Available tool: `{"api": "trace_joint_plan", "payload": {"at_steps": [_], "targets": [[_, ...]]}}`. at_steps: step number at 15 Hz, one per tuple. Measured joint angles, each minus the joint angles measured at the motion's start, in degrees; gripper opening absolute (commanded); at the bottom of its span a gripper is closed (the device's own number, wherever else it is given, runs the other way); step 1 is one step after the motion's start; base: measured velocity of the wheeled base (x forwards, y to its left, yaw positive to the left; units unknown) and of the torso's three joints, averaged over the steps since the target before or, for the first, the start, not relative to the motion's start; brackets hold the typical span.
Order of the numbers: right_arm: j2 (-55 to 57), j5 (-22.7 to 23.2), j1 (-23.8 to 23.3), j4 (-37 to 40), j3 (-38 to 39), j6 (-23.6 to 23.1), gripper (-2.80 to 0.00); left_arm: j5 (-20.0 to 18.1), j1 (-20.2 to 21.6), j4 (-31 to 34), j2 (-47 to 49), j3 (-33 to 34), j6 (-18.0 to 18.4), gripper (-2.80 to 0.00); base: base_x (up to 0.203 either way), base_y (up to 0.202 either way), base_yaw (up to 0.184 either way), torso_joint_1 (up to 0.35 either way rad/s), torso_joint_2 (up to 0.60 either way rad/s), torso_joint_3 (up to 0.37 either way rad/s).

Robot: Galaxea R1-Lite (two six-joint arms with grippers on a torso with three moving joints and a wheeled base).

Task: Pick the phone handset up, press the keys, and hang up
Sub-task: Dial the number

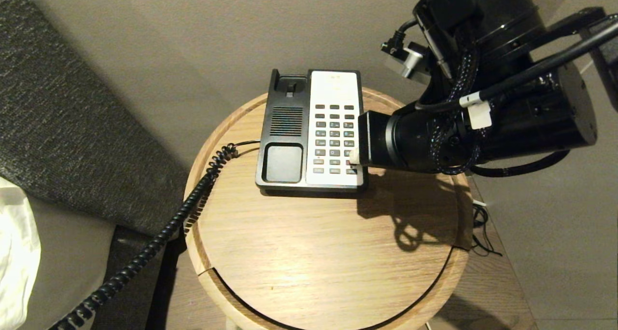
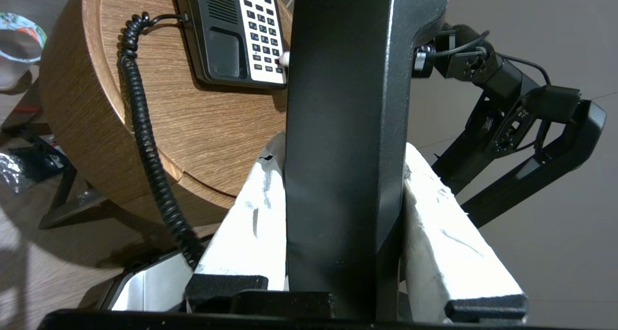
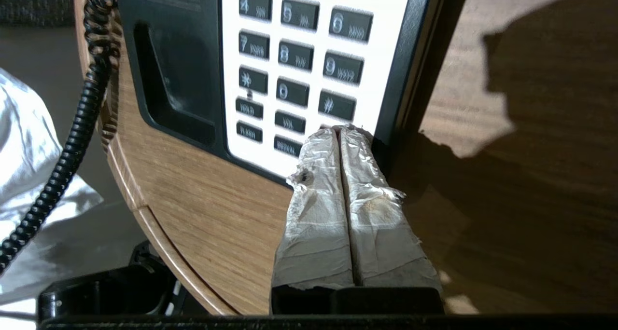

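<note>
Right claw, tips pressed together, touches the keys at the bottom row, while left claw grasps the phone handset clear of the bench.

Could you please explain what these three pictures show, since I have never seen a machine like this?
It is a two-armed robot. One picture looks down from its head; the other two come from cameras on each wrist. On the round wooden table sits a black-and-white desk phone base. The left gripper is closed on the long glossy black phone handset, lifted off the base on its black coiled cord. The right gripper, taped fingers shut together, tips at the lower right of the dark grey keys.
</note>
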Motion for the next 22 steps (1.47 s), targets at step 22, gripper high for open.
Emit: {"api": "trace_joint_plan", "payload": {"at_steps": [22], "targets": [[-0.27, -0.52, 0.39, -1.52, 4.25, -0.32, -2.80, 0.00, -0.02, -0.04, -0.93, 1.84, 0.09, -2.80, 0.000, 0.000, 0.000, 0.000, 0.00, 0.000]]}}
